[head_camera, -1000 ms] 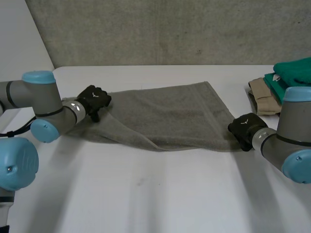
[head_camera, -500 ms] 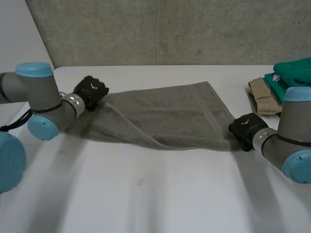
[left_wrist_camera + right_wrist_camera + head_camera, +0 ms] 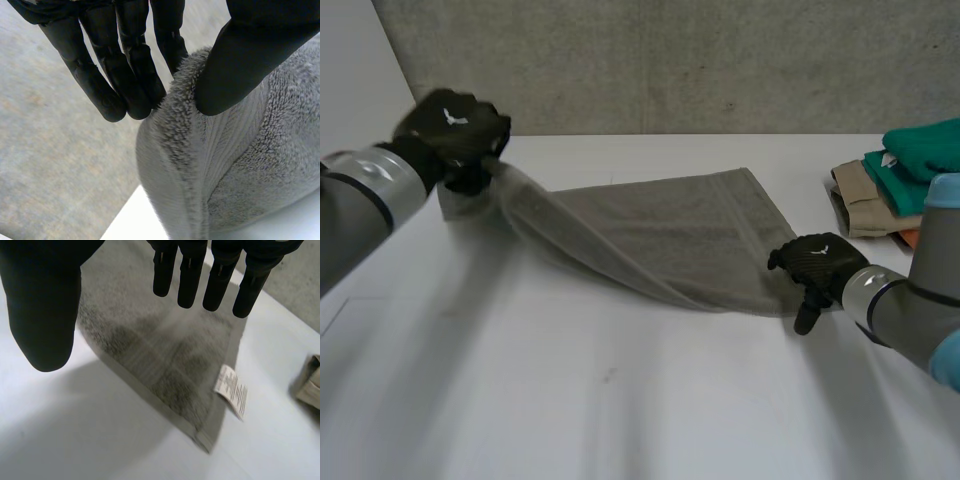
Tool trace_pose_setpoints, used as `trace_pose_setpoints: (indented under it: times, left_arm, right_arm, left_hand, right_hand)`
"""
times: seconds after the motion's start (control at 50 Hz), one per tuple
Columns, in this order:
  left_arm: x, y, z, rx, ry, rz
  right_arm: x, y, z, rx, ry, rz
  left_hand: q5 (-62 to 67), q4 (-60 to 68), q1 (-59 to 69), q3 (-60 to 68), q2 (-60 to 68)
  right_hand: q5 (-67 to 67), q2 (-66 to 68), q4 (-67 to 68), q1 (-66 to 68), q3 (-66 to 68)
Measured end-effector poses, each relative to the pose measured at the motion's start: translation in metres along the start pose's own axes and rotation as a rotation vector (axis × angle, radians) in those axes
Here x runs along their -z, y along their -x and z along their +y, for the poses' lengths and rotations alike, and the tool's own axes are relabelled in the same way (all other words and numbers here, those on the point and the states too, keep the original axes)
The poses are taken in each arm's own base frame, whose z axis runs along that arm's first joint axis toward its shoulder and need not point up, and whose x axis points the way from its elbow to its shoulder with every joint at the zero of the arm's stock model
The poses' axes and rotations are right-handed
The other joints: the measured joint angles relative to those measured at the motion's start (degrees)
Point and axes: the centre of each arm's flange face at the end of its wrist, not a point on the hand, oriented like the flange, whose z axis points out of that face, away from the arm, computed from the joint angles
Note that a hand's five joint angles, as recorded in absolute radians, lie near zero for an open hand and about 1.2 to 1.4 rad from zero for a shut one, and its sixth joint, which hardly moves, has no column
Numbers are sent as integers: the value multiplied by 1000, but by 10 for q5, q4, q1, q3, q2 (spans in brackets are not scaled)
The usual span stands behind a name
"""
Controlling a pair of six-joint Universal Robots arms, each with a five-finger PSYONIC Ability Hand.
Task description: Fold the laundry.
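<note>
Item one: grey terry-cloth towel (image 3: 660, 235), rectangular, spread across the middle of the frame on the white tabletop (image 3: 620, 400), with its left corner held up off the surface at upper left. Item two: my left hand (image 3: 455, 135), fingers (image 3: 132, 60) and thumb clamped on that corner's hem, carrying it clear of the tabletop. Item three: my right hand (image 3: 812, 265), centre right, fingers straight and thumb spread, grasping nothing. It is poised over the towel's near right corner, where a white care label (image 3: 231, 390) sticks out from the hem; whether it touches the cloth I cannot tell. Step in hand, by my reckoning: the start of the first fold, one corner up and the other not yet taken. The next move calls for my right hand to pinch its corner so both ends travel level. Also present: stack of folded green, beige and orange garments (image 3: 895, 175) at the right edge, close to my right arm and likely to be brushed by a wide swing; grey wall (image 3: 670, 60) behind.
</note>
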Motion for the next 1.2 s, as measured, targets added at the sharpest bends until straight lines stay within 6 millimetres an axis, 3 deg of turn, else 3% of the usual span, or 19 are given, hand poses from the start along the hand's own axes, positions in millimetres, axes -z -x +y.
trace_pose_setpoints:
  times: [0.2, 0.38, 0.48, 0.52, 0.58, 0.7, 0.8, 0.92, 1.04, 1.1, 1.2]
  left_arm:
    - [13, 26, -26, 138, -69, -60]
    - [13, 41, -32, 186, -66, -110]
    - [12, 45, -31, 208, -63, -124]
    - [12, 46, -29, 215, -56, -127]
    - [13, 46, -24, 222, -39, -127]
    - [16, 44, -1, 243, 40, -123]
    - [26, 41, 24, 255, 144, -94]
    - [50, 26, 54, 260, 315, 33]
    - [74, 3, 74, 261, 455, 216]
    - [78, -6, 83, 237, 502, 290]
    - [68, -9, 101, 144, 530, 355]
  right_arm:
    - [-19, 14, 10, 58, -62, 4]
    - [-36, 5, 21, 127, -43, 32]
    - [-43, -9, 23, 126, -38, 80]
    - [-43, -16, 22, 121, -42, 105]
    - [-41, -25, 18, 111, -53, 139]
    - [-24, -44, 3, 94, -78, 197]
    - [6, -60, -14, 101, -60, 193]
    - [58, -69, -22, 157, 132, 69]
    - [102, -63, -16, 265, 385, -169]
    - [106, -60, -14, 323, 438, -243]
    - [88, -59, -12, 404, 457, -256]
  left_hand:
    - [0, 0, 0, 0, 0]
    - [0, 0, 0, 0, 0]
    - [0, 0, 0, 0, 0]
    - [0, 0, 0, 0, 0]
    - [0, 0, 0, 0, 0]
    - [0, 0, 0, 0, 0]
    - [0, 0, 0, 0, 0]
    - [0, 0, 0, 0, 0]
    - [0, 0, 0, 0, 0]
    - [0, 0, 0, 0, 0]
    - [0, 0, 0, 0, 0]
  right_hand:
    - [33, 2, 11, 10, 5]
    - [132, 106, 113, 111, 110]
    - [279, 320, 320, 317, 319]
    - [437, 426, 433, 421, 424]
    - [464, 446, 464, 428, 452]
    - [464, 446, 466, 428, 454]
    - [464, 446, 466, 428, 454]
    - [464, 446, 466, 428, 455]
    - [468, 446, 466, 428, 455]
    - [468, 446, 466, 428, 455]
    - [468, 446, 466, 428, 455]
